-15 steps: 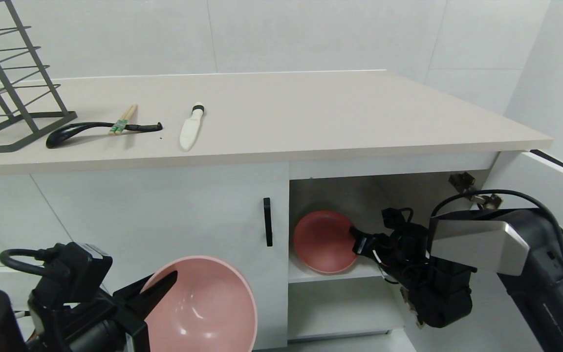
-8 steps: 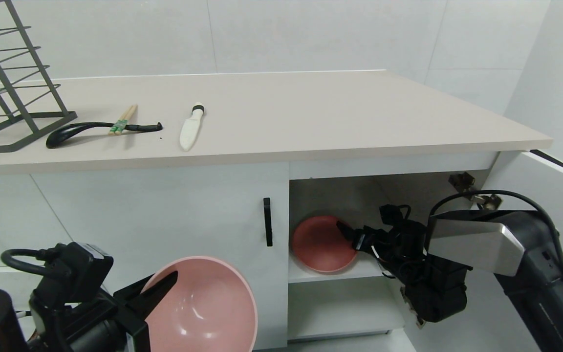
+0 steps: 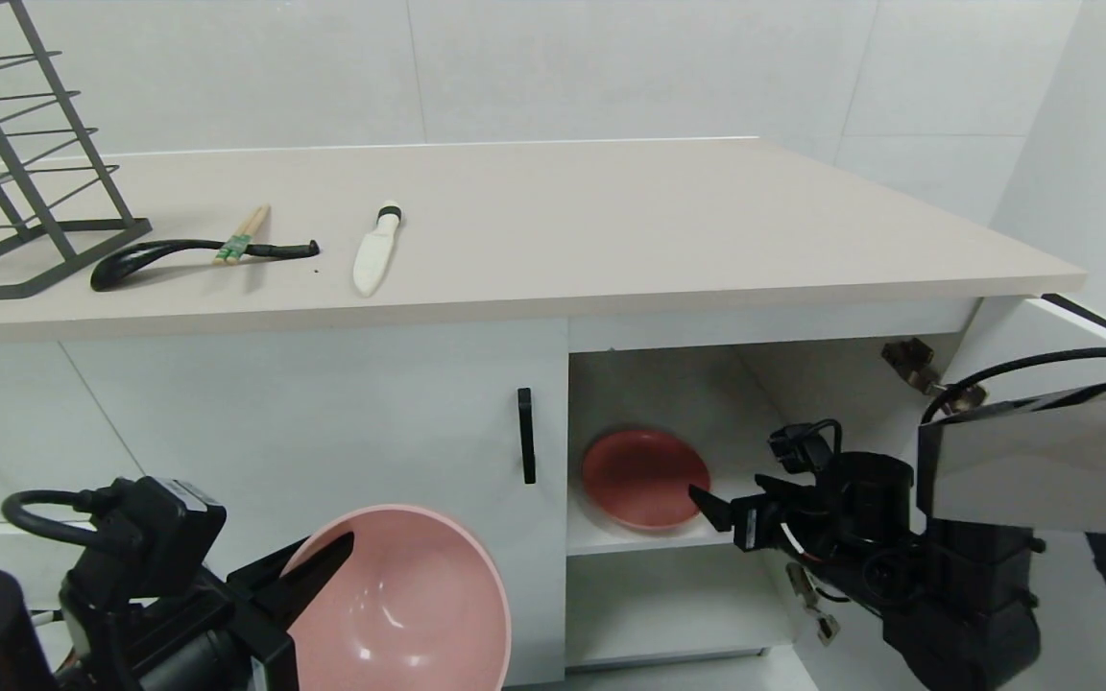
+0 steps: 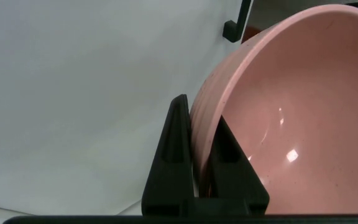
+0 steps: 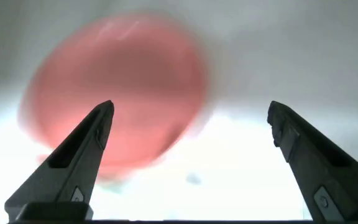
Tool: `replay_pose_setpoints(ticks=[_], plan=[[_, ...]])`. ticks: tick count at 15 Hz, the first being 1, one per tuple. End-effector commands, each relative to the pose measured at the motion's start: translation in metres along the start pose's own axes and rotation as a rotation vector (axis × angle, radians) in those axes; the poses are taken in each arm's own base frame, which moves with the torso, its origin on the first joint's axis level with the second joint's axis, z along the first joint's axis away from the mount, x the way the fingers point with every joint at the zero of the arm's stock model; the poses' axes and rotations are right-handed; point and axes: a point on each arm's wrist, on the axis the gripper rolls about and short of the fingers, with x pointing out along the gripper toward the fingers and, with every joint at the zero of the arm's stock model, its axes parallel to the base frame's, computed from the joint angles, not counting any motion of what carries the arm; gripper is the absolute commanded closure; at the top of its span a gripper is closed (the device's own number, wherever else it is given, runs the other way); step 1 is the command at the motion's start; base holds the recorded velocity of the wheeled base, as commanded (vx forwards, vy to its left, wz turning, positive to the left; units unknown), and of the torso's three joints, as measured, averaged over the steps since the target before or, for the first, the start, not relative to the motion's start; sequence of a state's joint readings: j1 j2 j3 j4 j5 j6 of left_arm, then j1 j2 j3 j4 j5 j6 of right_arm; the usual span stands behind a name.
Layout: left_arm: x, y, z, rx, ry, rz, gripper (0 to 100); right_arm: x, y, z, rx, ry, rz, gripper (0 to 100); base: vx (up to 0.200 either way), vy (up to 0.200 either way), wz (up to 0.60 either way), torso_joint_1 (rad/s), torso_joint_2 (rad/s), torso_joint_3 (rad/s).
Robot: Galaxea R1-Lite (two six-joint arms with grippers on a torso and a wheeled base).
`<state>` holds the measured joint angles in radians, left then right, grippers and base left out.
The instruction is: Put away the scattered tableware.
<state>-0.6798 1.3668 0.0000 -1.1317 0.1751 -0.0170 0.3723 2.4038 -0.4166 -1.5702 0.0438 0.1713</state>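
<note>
Bowl (image 3: 399, 605) on edge, mouth rightward, rim in clenched left pincer (image 4: 197, 143); right pincer (image 5: 190, 109) splayed before flat plate (image 3: 644, 478).

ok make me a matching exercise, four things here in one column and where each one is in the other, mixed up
Things
1. pink bowl
2. red plate
3. chopsticks
4. wire rack

Places
A. on the shelf inside the open cabinet
B. lying on the counter, meeting the black spoon at its handle
C. clamped by its rim in the left gripper
D. standing at the counter's left end

Pairs: 1-C, 2-A, 3-B, 4-D
</note>
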Motion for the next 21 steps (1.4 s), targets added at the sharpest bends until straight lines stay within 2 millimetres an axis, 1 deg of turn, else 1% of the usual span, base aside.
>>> replay_pose_setpoints(ticks=[1,2,3,4,5,6,8,11,12,15,17,19,21], plan=[[0.000,-0.005,0.001,0.019,-0.010,-0.028,100,-0.064,0.035,0.024,-0.059,-0.030,0.099,0,0.000,0.000,0.00,0.000,0.00,0.000],[-0.001,-0.007,0.002,0.029,-0.019,-0.045,100,-0.076,0.041,0.027,-0.068,-0.038,0.124,0,0.000,0.000,0.00,0.000,0.00,0.000],[-0.001,-0.011,0.003,0.046,-0.032,-0.072,100,-0.093,0.050,0.032,-0.081,-0.057,0.162,0,0.000,0.000,0.00,0.000,0.00,0.000],[0.003,-0.015,0.007,0.053,-0.042,-0.091,100,-0.102,0.053,0.035,-0.085,-0.072,0.177,0,0.000,0.000,0.00,0.000,0.00,0.000],[0.003,-0.015,0.007,0.053,-0.042,-0.091,100,-0.102,0.053,0.035,-0.085,-0.072,0.177,0,0.000,0.000,0.00,0.000,0.00,0.000],[0.014,-0.024,0.012,0.060,-0.042,-0.118,100,-0.107,0.052,0.033,-0.085,-0.061,0.175,0,0.000,0.000,0.00,0.000,0.00,0.000],[0.033,-0.039,0.011,0.108,-0.009,-0.162,100,-0.108,0.052,0.032,-0.086,-0.057,0.175,0,0.000,0.000,0.00,0.000,0.00,0.000],[0.049,-0.050,0.003,0.265,0.035,-0.183,100,-0.110,0.051,0.032,-0.084,-0.056,0.171,0,0.000,0.000,0.00,0.000,0.00,0.000],[0.060,-0.057,-0.002,0.325,0.052,-0.185,100,-0.111,0.048,0.031,-0.082,-0.048,0.162,0,0.000,0.000,0.00,0.000,0.00,0.000],[0.094,-0.087,-0.008,0.354,0.009,-0.232,100,-0.111,0.047,0.031,-0.080,-0.051,0.157,0,0.000,0.000,0.00,0.000,0.00,0.000],[0.118,-0.096,-0.022,0.431,0.009,-0.130,100,-0.109,0.040,0.035,-0.069,-0.065,0.129,0,0.000,0.000,0.00,0.000,0.00,0.000],[0.137,-0.102,-0.033,0.432,-0.013,-0.077,100,-0.109,0.035,0.037,-0.060,-0.074,0.106,0,0.000,0.000,0.00,0.000,0.00,0.000],[0.151,-0.103,-0.042,0.434,-0.008,-0.057,100,-0.109,0.034,0.037,-0.058,-0.076,0.102,0,0.000,0.000,0.00,0.000,0.00,0.000]])
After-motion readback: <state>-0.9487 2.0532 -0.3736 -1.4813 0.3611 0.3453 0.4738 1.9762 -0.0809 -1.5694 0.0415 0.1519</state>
